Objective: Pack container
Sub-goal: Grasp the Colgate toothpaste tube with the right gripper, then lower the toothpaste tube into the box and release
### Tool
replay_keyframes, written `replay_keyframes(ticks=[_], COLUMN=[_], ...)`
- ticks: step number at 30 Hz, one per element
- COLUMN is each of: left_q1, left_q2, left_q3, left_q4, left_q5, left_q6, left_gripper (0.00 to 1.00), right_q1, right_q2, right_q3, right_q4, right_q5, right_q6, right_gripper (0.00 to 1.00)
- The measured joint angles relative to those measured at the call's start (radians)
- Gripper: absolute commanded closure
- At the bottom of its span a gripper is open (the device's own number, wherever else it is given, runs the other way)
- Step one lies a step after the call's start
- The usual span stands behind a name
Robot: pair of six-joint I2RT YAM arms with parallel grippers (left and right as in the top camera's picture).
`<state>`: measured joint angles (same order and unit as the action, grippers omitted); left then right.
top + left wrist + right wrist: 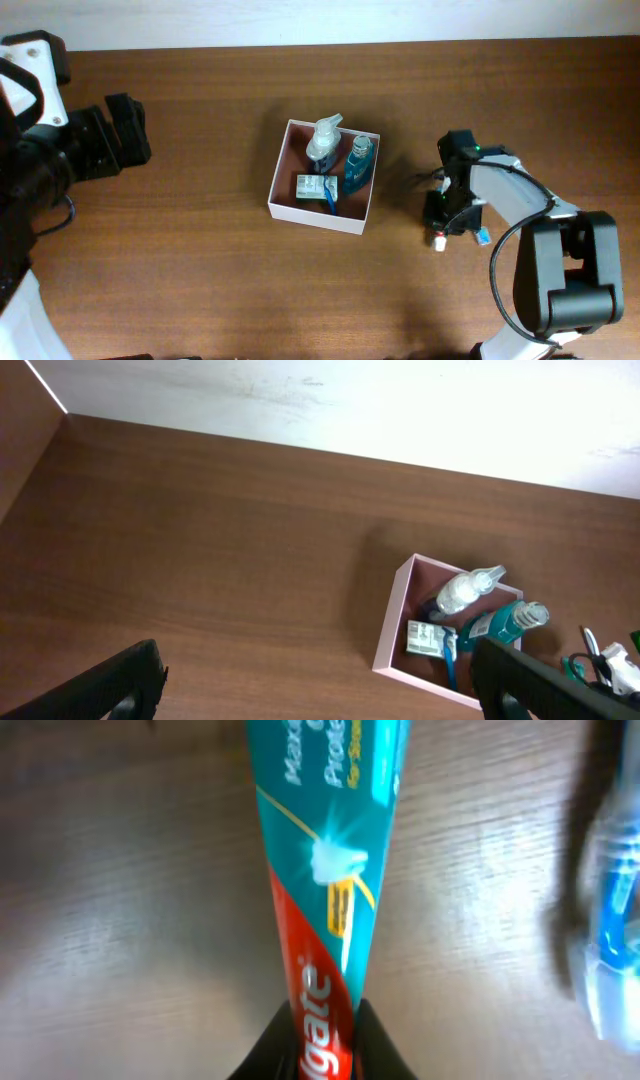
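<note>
Here, dark wood table (pixel 200 250), white wall (pixel 400 400) behind; toothpaste tube (pixel 330 870) in right jaws.

Left arm (pixel 35 165) sits at the far left of the worktop (pixel 200 270), its dark wrist pointing toward the middle; left end effector (pixel 128 128) is held well above the surface, its 2 fingers (pixel 120 685) spread wide at the lower corners of the wrist view, nothing between them. Right arm (pixel 520 195) rises from its dark base at the near right, its white link curving up and left to the wrist; right end effector (pixel 448 215) points down at the worktop; its 2 dark fingers (pixel 265 1058) are pinched together on the lower end of a tube (pixel 330 870).
</note>
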<state>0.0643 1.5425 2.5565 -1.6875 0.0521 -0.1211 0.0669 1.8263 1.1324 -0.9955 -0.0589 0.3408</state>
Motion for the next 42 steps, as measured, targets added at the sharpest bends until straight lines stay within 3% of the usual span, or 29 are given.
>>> replay_keyframes(ticks=[7,13,16,23,31,32,34,35,36,42], left_q1=[0.0,0.0,0.0,0.0,0.0,0.0,0.0,0.0,0.0,0.0], left_q2=[0.0,0.0,0.0,0.0,0.0,0.0,0.0,0.0,0.0,0.0], left_q3=[0.0,0.0,0.0,0.0,0.0,0.0,0.0,0.0,0.0,0.0], left_q4=[0.0,0.0,0.0,0.0,0.0,0.0,0.0,0.0,0.0,0.0], left_q5=[0.0,0.0,0.0,0.0,0.0,0.0,0.0,0.0,0.0,0.0], left_q6=[0.0,0.0,0.0,0.0,0.0,0.0,0.0,0.0,0.0,0.0], left_gripper=[0.01,0.01,0.0,0.01,0.01,0.01,0.01,0.01,0.01,0.01], right_q1=[0.062,0.335,0.488,0.697,0.68,0.672,0.665,0.66,0.658,0.655], right_q2=[-0.163,-0.43,-0.484,-0.36,-0.091,-0.06,-0.034,-0.02,-0.016,-0.041], right_q3=[0.225,0.349,0.356,0.352,0.346,0.346,0.346,0.344,0.344,0.378], right_q4=[-0.218,-0.223,-0.196,-0.135,0.029,0.047,0.054,0.055,0.053,-0.058], right_q5=[-0.034,-0.048,-0.057,0.085,0.236,0.243,0.248,0.253,0.255,0.261], right_q6=[0.0,-0.01,-0.045,-0.216,-0.534,-0.565,-0.595,-0.604,-0.61,-0.58], right_gripper=[0.88,0.92,0.92,0.94,0.96,0.94,0.61,0.48,0.41,0.28])
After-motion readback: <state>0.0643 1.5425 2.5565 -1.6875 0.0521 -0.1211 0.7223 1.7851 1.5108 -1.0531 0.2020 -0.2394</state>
